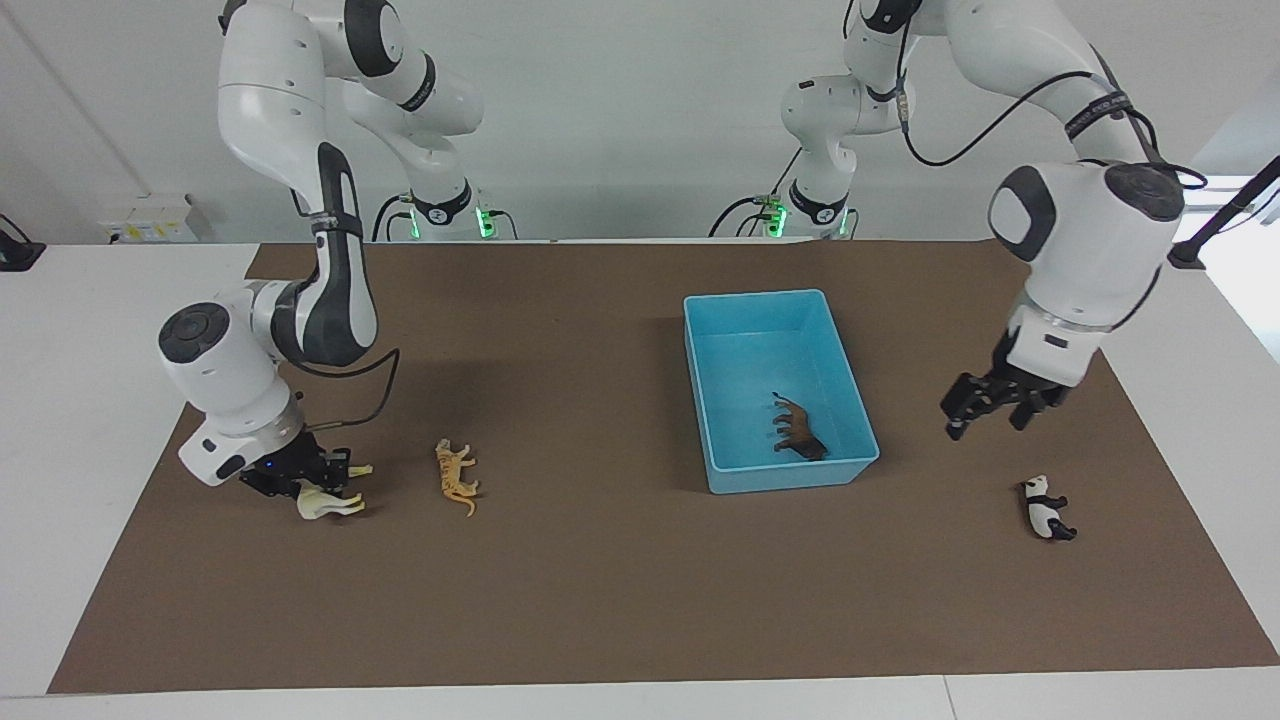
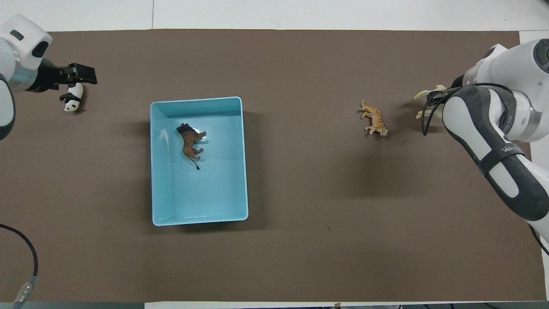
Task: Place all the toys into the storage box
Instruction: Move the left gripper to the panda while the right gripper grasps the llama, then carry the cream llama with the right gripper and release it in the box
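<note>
The right gripper [image 1: 318,482] is down at the cream-white horse [image 1: 330,503] at the right arm's end of the worktop [image 1: 600,600]; whether its fingers have clamped on it I cannot tell. The tiger [image 1: 457,475] lies just beside it. The brown animal [image 1: 795,428] already lies in the storage box [image 1: 715,440], so one toy of four is stowed. The left gripper [image 1: 985,408] hangs with fingers apart above the panda [image 1: 1046,508]. Nothing blocks either path.

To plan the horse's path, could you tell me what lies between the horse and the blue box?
Only the tiger lies between the horse and the box, close beside the horse; the remaining mat is bare, clearest in the facing view.
</note>
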Action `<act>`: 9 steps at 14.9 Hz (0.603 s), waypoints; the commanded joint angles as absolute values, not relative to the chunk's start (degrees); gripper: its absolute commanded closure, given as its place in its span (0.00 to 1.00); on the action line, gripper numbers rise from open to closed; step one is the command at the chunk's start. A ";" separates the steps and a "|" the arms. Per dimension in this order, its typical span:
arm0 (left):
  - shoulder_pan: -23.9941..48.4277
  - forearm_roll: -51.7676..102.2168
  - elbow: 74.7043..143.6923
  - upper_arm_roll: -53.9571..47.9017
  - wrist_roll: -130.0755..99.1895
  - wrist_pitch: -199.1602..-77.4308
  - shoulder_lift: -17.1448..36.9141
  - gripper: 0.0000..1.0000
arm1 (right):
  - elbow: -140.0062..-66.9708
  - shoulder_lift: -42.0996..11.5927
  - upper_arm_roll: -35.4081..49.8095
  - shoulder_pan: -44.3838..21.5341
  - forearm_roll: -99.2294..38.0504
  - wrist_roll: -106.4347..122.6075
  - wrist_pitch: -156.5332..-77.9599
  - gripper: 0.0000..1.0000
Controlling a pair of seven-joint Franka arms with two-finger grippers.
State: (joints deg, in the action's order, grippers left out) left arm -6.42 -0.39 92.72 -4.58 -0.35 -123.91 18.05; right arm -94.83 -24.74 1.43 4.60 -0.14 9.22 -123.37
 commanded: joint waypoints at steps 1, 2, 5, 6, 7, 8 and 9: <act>-8.60 -3.24 91.67 -5.36 5.77 -129.45 22.58 0.00 | -81.53 -23.02 1.32 -4.27 1.05 -2.67 -105.18 1.00; -9.66 -4.47 91.58 -5.36 9.11 -130.94 24.07 0.00 | -76.34 -24.07 1.32 -8.05 2.10 -8.90 -101.03 1.00; -12.72 -9.56 91.23 -5.36 10.99 -137.17 28.38 0.00 | -66.46 -28.03 1.67 -19.56 2.20 -22.47 -98.43 1.00; -13.35 -11.49 91.40 -5.36 10.99 -140.42 29.35 0.00 | -66.36 -28.12 1.76 -23.34 1.94 -25.37 -99.74 1.00; -13.53 -13.17 91.41 -5.27 11.07 -142.54 30.75 0.00 | -66.36 -28.30 1.84 -26.60 1.06 -27.75 -100.63 1.00; -14.06 -14.58 91.23 -5.36 11.16 -143.08 31.72 0.00 | -66.36 -29.43 1.58 -30.37 0.88 -30.47 -101.59 1.00; -14.67 -15.11 91.14 -5.36 11.42 -143.61 32.95 0.00 | -66.27 -30.92 1.32 -33.46 0.97 -33.20 -103.25 1.00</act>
